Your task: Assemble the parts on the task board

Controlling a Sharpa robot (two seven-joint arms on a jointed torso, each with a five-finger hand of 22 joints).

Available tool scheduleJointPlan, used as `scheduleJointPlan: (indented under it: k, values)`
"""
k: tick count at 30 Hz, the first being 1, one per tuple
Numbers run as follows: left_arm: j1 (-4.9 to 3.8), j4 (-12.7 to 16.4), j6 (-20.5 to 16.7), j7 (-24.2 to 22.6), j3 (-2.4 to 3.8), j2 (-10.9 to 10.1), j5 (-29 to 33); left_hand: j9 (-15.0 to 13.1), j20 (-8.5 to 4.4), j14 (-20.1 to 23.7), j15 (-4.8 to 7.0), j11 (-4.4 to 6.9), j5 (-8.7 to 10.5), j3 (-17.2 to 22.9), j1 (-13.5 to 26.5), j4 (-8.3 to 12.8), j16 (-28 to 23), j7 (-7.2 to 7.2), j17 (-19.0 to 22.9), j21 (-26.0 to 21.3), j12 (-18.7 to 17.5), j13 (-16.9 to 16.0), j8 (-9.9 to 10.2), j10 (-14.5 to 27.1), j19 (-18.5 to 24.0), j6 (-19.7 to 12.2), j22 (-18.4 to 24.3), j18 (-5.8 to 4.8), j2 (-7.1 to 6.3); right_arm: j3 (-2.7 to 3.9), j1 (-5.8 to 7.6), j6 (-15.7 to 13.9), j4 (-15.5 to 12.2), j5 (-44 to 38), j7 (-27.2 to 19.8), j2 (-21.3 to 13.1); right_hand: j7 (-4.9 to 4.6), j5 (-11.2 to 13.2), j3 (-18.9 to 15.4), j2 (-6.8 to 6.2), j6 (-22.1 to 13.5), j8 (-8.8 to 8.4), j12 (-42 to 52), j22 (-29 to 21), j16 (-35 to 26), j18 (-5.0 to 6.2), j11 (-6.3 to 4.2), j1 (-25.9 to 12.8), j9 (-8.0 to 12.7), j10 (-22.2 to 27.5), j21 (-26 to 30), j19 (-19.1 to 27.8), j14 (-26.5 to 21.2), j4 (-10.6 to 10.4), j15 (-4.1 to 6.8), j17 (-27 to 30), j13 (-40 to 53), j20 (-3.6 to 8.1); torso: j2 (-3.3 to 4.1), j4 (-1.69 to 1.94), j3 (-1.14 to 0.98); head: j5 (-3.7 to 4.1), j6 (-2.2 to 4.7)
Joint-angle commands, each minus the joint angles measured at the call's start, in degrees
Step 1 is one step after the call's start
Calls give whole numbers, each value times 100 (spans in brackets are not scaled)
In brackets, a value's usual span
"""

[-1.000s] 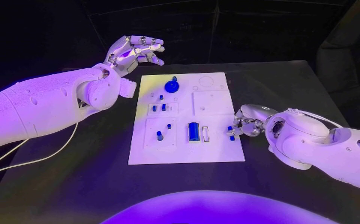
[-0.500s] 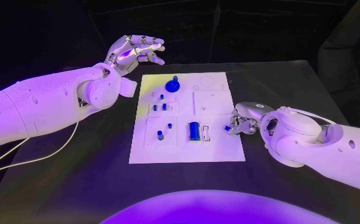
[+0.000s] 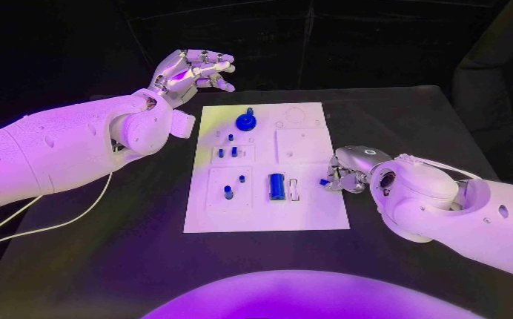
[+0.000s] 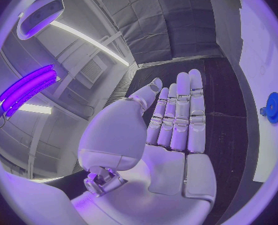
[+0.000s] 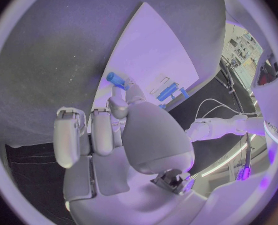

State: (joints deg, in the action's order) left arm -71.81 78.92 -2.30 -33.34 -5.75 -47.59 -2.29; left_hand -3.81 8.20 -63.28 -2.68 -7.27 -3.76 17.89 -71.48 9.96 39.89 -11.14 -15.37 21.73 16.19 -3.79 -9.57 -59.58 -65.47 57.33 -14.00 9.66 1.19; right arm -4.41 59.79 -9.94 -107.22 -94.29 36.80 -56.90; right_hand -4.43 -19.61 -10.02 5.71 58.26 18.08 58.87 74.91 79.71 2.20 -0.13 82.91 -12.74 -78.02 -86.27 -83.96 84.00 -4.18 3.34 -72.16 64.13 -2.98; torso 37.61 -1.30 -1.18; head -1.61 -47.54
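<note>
The white task board point(image 3: 305, 208) lies in the middle of the black table. On it sit a blue gear point(image 3: 246, 122), a long blue block point(image 3: 277, 186) and several small blue pegs point(image 3: 227, 154). My right hand point(image 3: 348, 173) is low at the board's right edge and pinches a small blue part point(image 3: 324, 182) at its fingertips; the right wrist view shows that part point(image 5: 116, 79) held just above the board point(image 5: 157, 55). My left hand point(image 3: 193, 71) hangs raised beyond the board's far left corner, fingers apart and holding nothing. The left wrist view shows its palm point(image 4: 170, 135) bare and the gear point(image 4: 274, 106).
A white cable point(image 3: 64, 219) runs over the table under my left arm. Bare black table point(image 3: 406, 119) surrounds the board on all sides. The board's near edge point(image 3: 267, 219) carries no parts.
My right hand has closed on the small blue part by the board's right edge and has barely moved. The left hand has stayed where it was.
</note>
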Motion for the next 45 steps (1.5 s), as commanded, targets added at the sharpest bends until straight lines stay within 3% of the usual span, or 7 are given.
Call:
scheduleJointPlan:
  k: [1,9,16,24,35,39,45]
  values:
    - [-10,0,68,-39,4,4,24,-4,4,-48,-2,7,-23,-12,4,37,-28,0,10,-40,16,0,-5,37,-37,-10,11,72,30,-9,-10,-457,-113,3,93,-21,9,-256,48,-70,88,-56,78,1059,50,-93,-22,-218,-5,-95,-66,-262,296,-134,65,-41,77,37,-6,15,5,18,-5]
    - [-10,-5,61,-44,4,3,24,-3,5,-49,-4,5,-21,-18,15,33,-29,-2,11,-42,17,0,-4,38,-37,-11,14,71,28,-7,-8,-1007,-278,68,17,-14,40,-580,341,-267,240,-180,173,1134,85,-114,-52,-354,28,-219,-117,-321,310,-301,100,-104,201,74,0,7,3,-20,-7]
    - [-10,1,59,-45,3,4,24,-3,7,-50,-6,3,-20,-26,28,29,-31,-3,11,-45,18,0,-4,39,-38,-12,17,69,26,-7,-8,-1096,-237,383,-1,135,43,-588,456,-349,276,-231,166,1145,91,-117,-51,-467,35,-240,-123,-329,312,-428,98,-115,217,77,2,-2,9,-41,-21]
    - [-10,10,55,-41,3,5,24,-3,7,-50,-6,3,-20,-26,28,29,-31,-3,11,-45,18,0,-4,39,-38,-12,17,69,26,-7,-7,-837,-77,839,69,420,42,-583,512,-384,296,-249,152,1143,86,-116,-50,-513,34,-241,-121,-327,310,-481,98,-107,217,77,7,25,11,-46,-30]
    - [-11,13,51,-35,3,2,24,-3,7,-50,-6,3,-20,-26,28,29,-31,-3,11,-45,18,0,-4,39,-38,-12,17,69,26,-8,-7,-577,59,1072,214,686,39,-551,643,-512,360,-302,154,1147,90,-116,-42,-781,22,-269,-121,-329,311,-730,90,-119,253,70,3,-4,3,-81,-45]
    - [-11,12,65,-22,3,5,24,-3,7,-50,-6,3,-20,-28,30,29,-31,-3,12,-45,18,0,-4,39,-38,-13,18,69,25,-8,-7,-553,96,1093,236,745,40,-941,614,-599,401,-322,154,1145,93,-115,-38,-1030,4,-290,-119,-327,313,-930,86,-126,272,66,3,-5,3,-82,-39]
    - [-11,10,75,-10,3,9,24,-2,8,-51,-7,2,-19,-35,39,28,-32,-4,13,-49,19,1,-3,42,-39,-16,21,69,21,-8,-7,-455,128,1084,258,789,58,-1048,621,-599,464,-310,172,1147,102,-116,-50,-1100,-24,-309,-119,-328,316,-1010,93,-142,299,69,2,5,1,-85,-50]
